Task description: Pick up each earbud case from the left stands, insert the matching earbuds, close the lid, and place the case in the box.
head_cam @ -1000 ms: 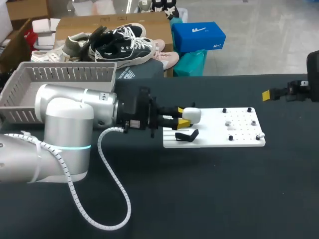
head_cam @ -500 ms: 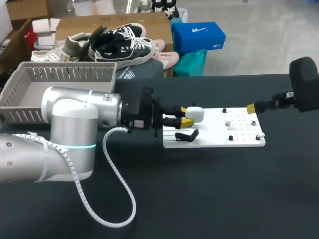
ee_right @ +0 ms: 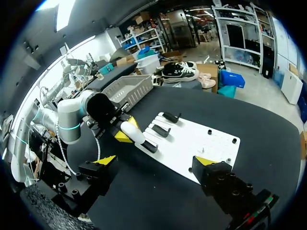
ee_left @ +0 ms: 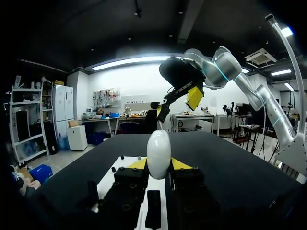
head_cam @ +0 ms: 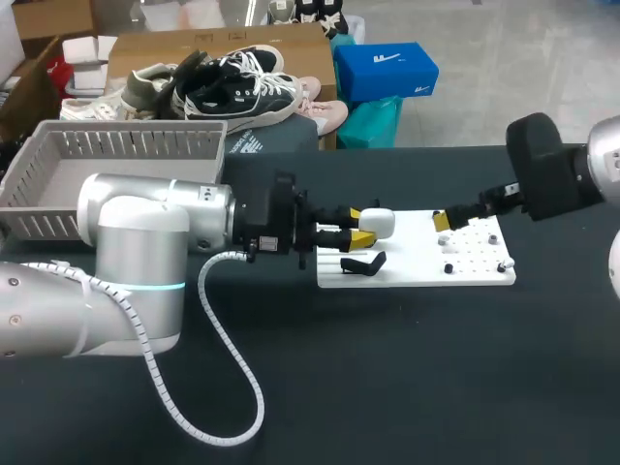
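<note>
A white oval earbud case (head_cam: 377, 223) is pinched between the yellow tips of my left gripper (head_cam: 356, 232), just over the left end of the white board (head_cam: 417, 276). In the left wrist view the case (ee_left: 159, 153) stands upright with my gripper (ee_left: 159, 164) shut on its sides. A black stand (head_cam: 363, 263) lies below it on the board. My right gripper (head_cam: 447, 219) hovers open over the board's middle, right of the case. In the right wrist view its tips (ee_right: 156, 160) stand wide apart, and the case (ee_right: 132, 132) is ahead of them. Small earbud pieces (head_cam: 445, 239) sit on the board's right part.
A grey slatted basket (head_cam: 116, 145) stands at the back left of the black table, also seen as the basket (ee_right: 127, 90) beyond my left arm. Two more black stands (ee_right: 170, 116) lie on the board's left part. A white cable (head_cam: 228, 368) loops below my left arm.
My right arm has swung in from the table's right edge to above the board's middle, jaws staying open. My left gripper holds the case almost still.
</note>
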`<action>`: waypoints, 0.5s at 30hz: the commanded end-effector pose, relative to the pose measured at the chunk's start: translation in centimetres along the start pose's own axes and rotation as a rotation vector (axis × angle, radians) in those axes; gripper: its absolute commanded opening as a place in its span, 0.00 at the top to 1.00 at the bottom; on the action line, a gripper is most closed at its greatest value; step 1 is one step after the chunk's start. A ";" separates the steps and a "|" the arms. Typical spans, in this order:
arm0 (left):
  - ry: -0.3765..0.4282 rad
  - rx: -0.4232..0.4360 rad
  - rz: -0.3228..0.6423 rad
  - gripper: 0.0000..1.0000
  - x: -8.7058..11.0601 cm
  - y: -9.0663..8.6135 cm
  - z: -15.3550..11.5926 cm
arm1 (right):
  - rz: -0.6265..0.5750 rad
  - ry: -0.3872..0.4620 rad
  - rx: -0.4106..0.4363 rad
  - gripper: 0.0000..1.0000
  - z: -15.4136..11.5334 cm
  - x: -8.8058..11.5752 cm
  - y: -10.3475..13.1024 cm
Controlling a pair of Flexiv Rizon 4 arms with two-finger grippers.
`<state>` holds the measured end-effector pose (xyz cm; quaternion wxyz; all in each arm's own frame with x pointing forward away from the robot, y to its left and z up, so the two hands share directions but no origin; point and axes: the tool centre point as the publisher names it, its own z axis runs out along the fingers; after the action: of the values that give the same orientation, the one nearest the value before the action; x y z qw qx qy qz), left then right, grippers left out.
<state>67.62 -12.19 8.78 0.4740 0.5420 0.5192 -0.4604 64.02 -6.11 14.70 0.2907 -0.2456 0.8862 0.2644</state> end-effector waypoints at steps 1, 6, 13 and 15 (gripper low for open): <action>-0.001 -0.008 0.002 1.00 0.0 -0.2 0.0 | 0.005 0.022 -0.008 0.00 0.4 -0.3 1.0; 0.001 -0.006 0.006 1.00 0.0 -0.2 0.0 | 0.001 0.042 -0.024 0.00 0.7 -0.3 2.2; -0.002 -0.003 0.020 1.00 0.2 -0.1 0.2 | -0.009 0.063 -0.039 0.00 1.0 -0.2 3.3; -0.004 -0.006 0.020 1.00 0.2 0.0 0.2 | -0.011 0.074 -0.044 0.00 1.3 0.0 3.5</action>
<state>67.59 -12.24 8.70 0.4781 0.5469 0.5146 -0.4556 62.30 -3.13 14.91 0.2571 -0.2660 0.8879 0.2733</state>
